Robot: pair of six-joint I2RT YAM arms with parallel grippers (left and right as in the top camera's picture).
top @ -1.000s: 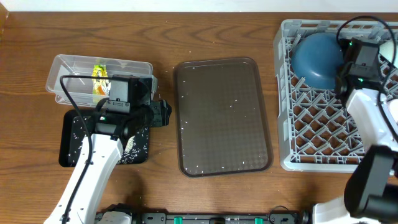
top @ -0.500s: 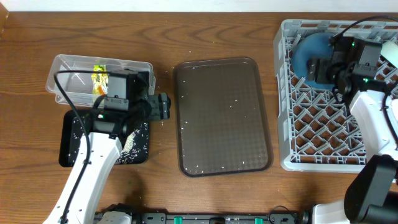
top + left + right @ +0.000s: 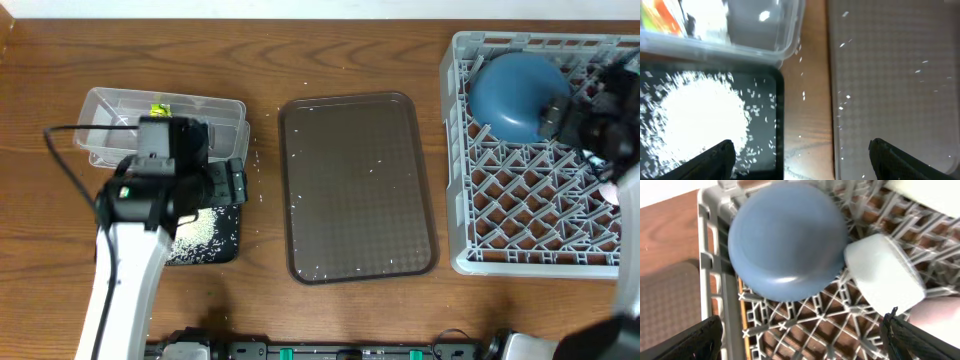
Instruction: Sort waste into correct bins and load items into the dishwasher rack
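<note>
late stage: dish (image 3: pixel 787 240) and bowl (image 3: pixel 885 275) in rack (image 3: pixel 458 150), rice (image 3: pixel 695 120) in black tray (image 3: pixel 772 127), stray grains (image 3: pixel 842 106) uncollected; left gripper (image 3: pixel 802 157) and right gripper (image 3: pixel 802 340) wide, empty.

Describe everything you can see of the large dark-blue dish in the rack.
The large dark-blue dish is round, smooth and glossy, like glazed ceramic or plastic. It lies upside down, domed underside up, in the far left corner of the light-grey pegged rack, resting on its lattice. A pale upturned bowl abuts its right edge.
</note>
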